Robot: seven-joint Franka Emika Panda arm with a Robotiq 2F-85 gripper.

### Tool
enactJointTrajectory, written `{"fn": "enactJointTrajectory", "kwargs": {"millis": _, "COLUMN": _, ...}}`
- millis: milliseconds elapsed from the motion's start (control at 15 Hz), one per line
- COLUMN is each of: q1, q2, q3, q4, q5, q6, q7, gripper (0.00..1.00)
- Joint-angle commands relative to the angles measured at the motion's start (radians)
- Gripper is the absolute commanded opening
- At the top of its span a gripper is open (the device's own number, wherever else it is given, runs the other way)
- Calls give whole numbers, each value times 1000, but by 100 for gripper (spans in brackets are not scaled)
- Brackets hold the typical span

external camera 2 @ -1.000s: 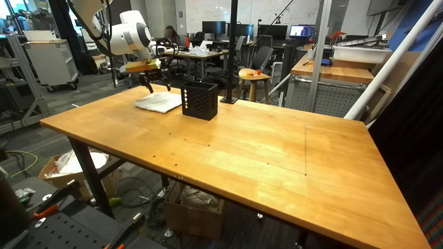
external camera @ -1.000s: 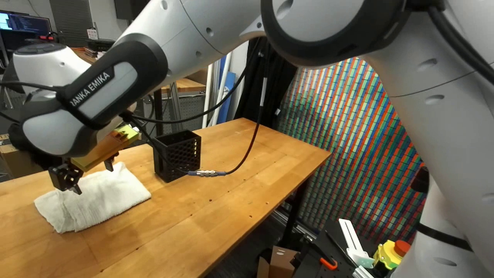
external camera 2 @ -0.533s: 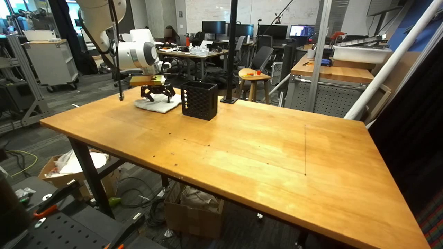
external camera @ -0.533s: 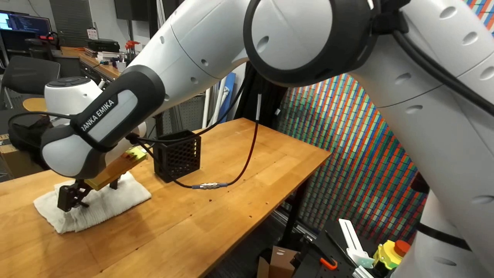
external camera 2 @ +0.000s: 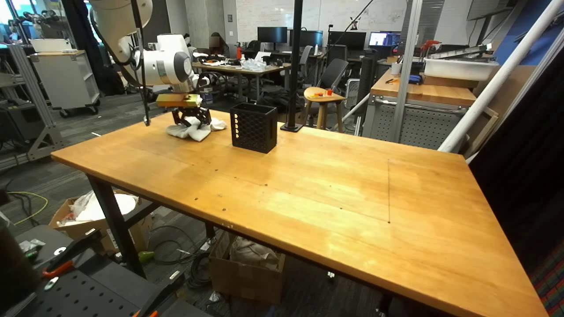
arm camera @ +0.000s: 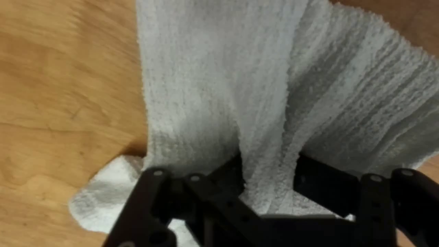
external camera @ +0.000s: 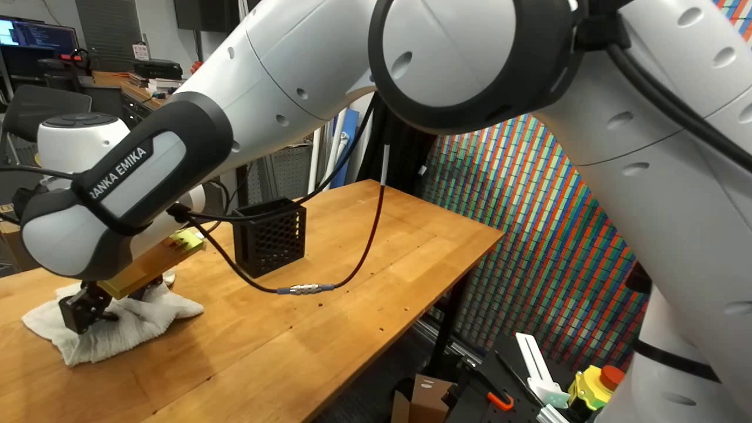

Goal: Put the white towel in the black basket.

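Note:
The white towel (arm camera: 212,85) is bunched up between the two black fingers (arm camera: 322,185) in the wrist view, with folds pinched from both sides. My gripper (arm camera: 269,178) is closing on it. In both exterior views the towel (external camera: 144,320) lies crumpled on the table beneath the gripper (external camera 2: 192,123), its edges still spread on the wood. The black basket (external camera 2: 255,130) stands upright beside the towel, with a gap of bare table between them. Its open top faces up; its inside is mostly hidden in an exterior view by its wall (external camera: 273,244).
The wooden table (external camera 2: 335,185) carries towel and basket. A black upright pole (external camera 2: 296,66) rises from the table edge behind the basket. A cable with a metal connector (external camera: 305,289) hangs from the arm in front of the basket in an exterior view.
The gripper came down onto the flat towel, and its fingers began closing, bunching the cloth. Towel and arm have since shifted slightly away from the basket. The basket has not moved.

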Motion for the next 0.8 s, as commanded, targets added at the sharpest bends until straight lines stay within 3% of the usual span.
{"fn": "enactJointTrajectory", "kwargs": {"millis": 0, "q1": 29, "q2": -16, "q3": 2, "q4": 13, "q5": 30, "q6": -20, "q7": -11, "gripper": 5}}
{"fn": "enactJointTrajectory", "kwargs": {"millis": 333, "q1": 66, "q2": -78, "q3": -19, "q4": 19, "q5": 4, "q6": -86, "q7": -4, "gripper": 5}}
{"fn": "enactJointTrajectory", "kwargs": {"millis": 733, "q1": 83, "q2": -184, "q3": -36, "q4": 80, "q5": -47, "q6": -271, "q7": -16, "gripper": 5}}
